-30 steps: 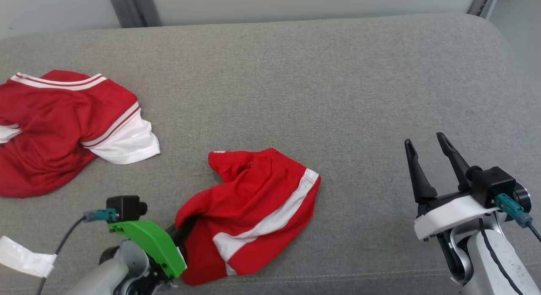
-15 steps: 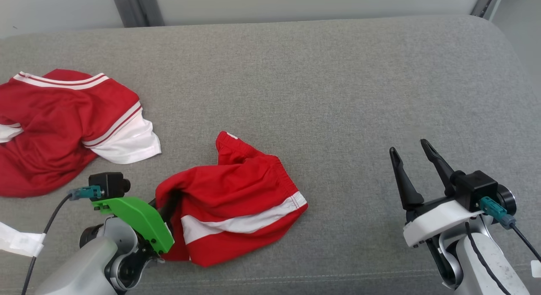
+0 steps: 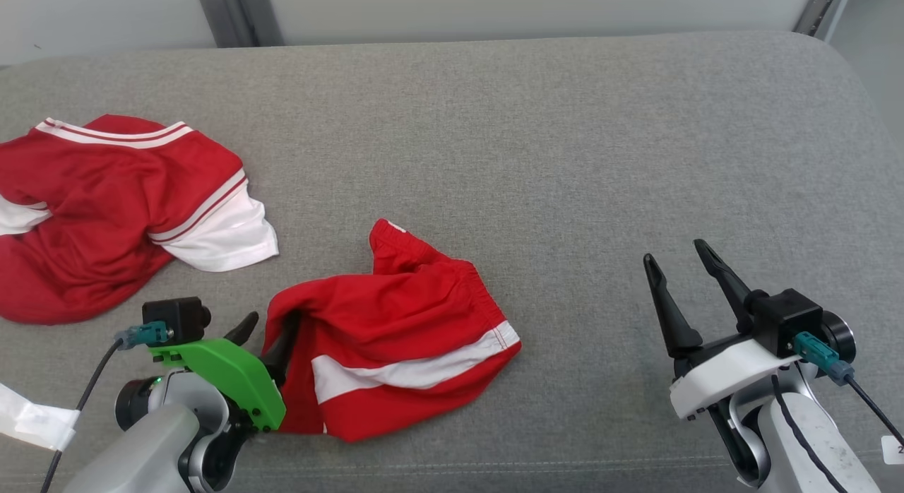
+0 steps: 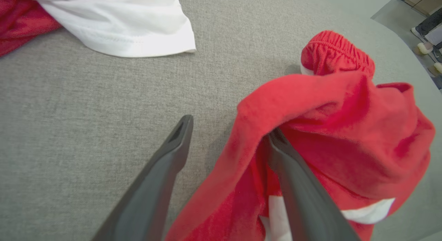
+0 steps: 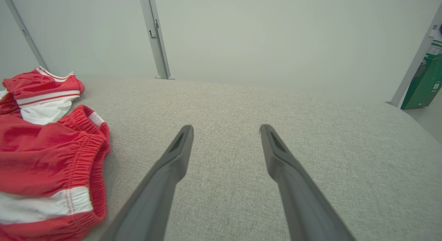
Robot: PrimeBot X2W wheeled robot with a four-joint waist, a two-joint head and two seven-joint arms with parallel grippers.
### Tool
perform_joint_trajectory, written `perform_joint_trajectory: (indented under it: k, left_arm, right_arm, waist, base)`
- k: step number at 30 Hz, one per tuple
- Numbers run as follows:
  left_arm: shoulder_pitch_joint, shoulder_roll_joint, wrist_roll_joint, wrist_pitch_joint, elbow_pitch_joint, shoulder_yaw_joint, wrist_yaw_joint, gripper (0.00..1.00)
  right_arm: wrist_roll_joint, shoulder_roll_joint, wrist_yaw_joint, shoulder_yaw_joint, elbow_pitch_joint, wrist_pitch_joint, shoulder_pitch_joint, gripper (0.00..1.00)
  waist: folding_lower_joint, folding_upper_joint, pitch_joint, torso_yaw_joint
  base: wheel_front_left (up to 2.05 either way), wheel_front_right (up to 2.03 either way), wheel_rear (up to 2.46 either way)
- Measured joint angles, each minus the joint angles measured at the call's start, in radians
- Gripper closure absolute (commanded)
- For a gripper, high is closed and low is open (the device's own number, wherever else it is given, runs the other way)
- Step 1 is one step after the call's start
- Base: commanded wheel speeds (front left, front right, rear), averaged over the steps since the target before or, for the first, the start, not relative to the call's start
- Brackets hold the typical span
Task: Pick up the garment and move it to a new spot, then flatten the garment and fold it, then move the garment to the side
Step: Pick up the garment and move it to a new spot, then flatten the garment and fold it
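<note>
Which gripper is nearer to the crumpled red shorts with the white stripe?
Left. The left gripper is open at the red shorts' left edge, one finger tucked inside a fold. The right gripper is open well to their right, over the grey fabric cushion.

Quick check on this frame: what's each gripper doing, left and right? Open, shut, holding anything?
Left gripper: open, gripping nothing; one finger sits inside a fold of the red shorts.
Right gripper: open, empty, above the grey cushion.
</note>
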Motion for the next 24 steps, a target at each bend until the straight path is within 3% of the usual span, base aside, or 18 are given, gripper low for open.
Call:
perform_joint_trajectory:
  k: [5, 11, 24]
  left_arm:
    - [0.006, 0.01, 0.078, -0.088, -0.03, -0.009, 0.033, 0.0]
    - [0.087, 0.009, 0.118, -0.113, -0.069, -0.006, 0.079, 0.0]
    - [0.196, -0.065, 0.112, -0.114, -0.163, 0.072, 0.088, 0.0]
  right_arm:
    - [0.003, -0.005, 0.0, 0.002, 0.0, 0.0, 0.001, 0.0]
    - [0.007, -0.016, 0.0, 0.016, 0.007, 0.0, 0.01, 0.0]
    - [0.017, -0.056, 0.001, 0.191, 0.111, 0.0, 0.011, 0.0]
  waist:
    - [0.0, 0.0, -0.011, 0.025]
    - [0.0, 0.0, -0.029, 0.072]
    - [0.0, 0.0, -0.025, 0.179]
  base:
    - [0.0, 0.0, 0.0]
    - [0.0, 0.0, 0.0]
    - [0.0, 0.0, 0.0]
